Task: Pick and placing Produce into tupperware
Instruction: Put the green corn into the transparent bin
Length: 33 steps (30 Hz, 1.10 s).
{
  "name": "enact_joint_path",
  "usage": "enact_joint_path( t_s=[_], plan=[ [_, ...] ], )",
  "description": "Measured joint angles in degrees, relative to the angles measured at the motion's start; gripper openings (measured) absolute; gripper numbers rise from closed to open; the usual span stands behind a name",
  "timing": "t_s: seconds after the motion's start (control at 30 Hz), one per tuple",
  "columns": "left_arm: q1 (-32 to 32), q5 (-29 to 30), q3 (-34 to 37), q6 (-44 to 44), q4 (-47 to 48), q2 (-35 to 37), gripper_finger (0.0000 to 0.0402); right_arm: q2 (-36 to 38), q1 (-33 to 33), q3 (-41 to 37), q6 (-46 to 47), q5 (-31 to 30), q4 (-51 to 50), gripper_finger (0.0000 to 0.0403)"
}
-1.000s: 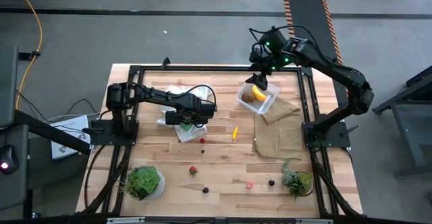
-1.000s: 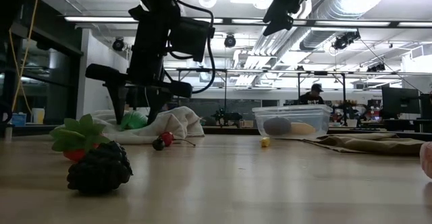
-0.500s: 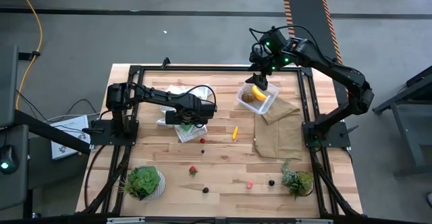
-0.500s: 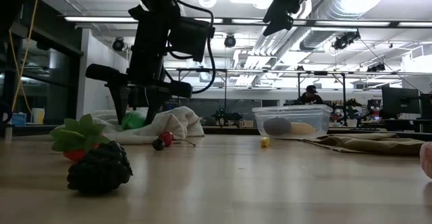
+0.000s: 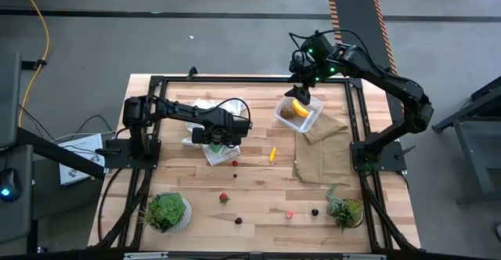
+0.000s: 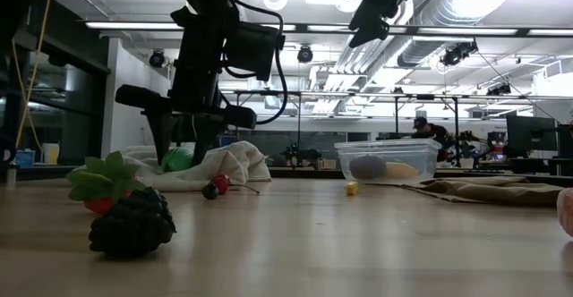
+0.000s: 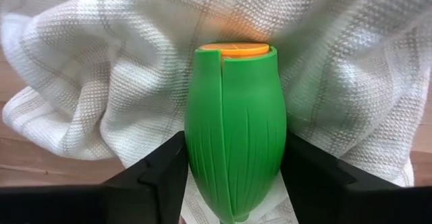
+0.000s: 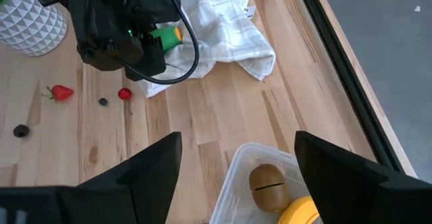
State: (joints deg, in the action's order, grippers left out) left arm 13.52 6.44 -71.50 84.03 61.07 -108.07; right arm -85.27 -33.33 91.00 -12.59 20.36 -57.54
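The green oval (image 7: 233, 129), with a flat orange end, lies on the white checked cloth (image 7: 101, 62) left of the table's middle. My left gripper (image 5: 218, 141) points down over it, and its fingers are closed against the oval's sides. My right gripper (image 5: 301, 95) hangs open, high above the clear tupperware (image 5: 311, 119) at the far right. The tupperware holds a brown kiwi-like ball (image 8: 265, 183) and a yellow banana (image 8: 300, 210). My left gripper pinches the green oval's two long sides (image 7: 192, 163) between its two fingers, nearer the pointed end than the orange end. The fingers come from above, pointing down, and lie across the oval. The oval rests on the white cloth.
A small orange-yellow piece (image 5: 272, 154) and a red berry (image 5: 235, 164) lie mid-table. A strawberry (image 5: 224, 198) and dark berries (image 5: 238, 220) lie nearer the front. A brown cloth (image 5: 321, 154) lies right. Potted plants (image 5: 166, 211) (image 5: 345, 209) stand at the near corners.
My left gripper's fingers have drawn in against the green oval's sides while the arm stayed in place. The oval has not moved on the cloth.
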Motion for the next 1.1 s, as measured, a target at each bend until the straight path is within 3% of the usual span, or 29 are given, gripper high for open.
enact_joint_path(
  t_s=[0.13,0.4,0.67,1.1],
  plan=[
    [0.00,-0.04,0.00,-0.02,-0.03,0.00,0.0211,0.00,-0.01,0.00,0.08,0.00,0.00,0.0279],
    [-0.01,-0.07,0.00,-0.43,-0.04,0.00,0.0185,0.00,0.00,-0.01,0.10,0.00,0.00,0.0279],
    [-0.02,-0.49,0.00,-0.42,-0.10,0.00,0.0202,0.00,0.01,-0.02,0.12,0.00,0.00,0.0279],
    [-0.02,-0.50,0.00,-0.42,-0.10,0.00,0.0188,0.00,0.00,-0.01,0.12,-0.01,0.02,0.0279]
  ],
)
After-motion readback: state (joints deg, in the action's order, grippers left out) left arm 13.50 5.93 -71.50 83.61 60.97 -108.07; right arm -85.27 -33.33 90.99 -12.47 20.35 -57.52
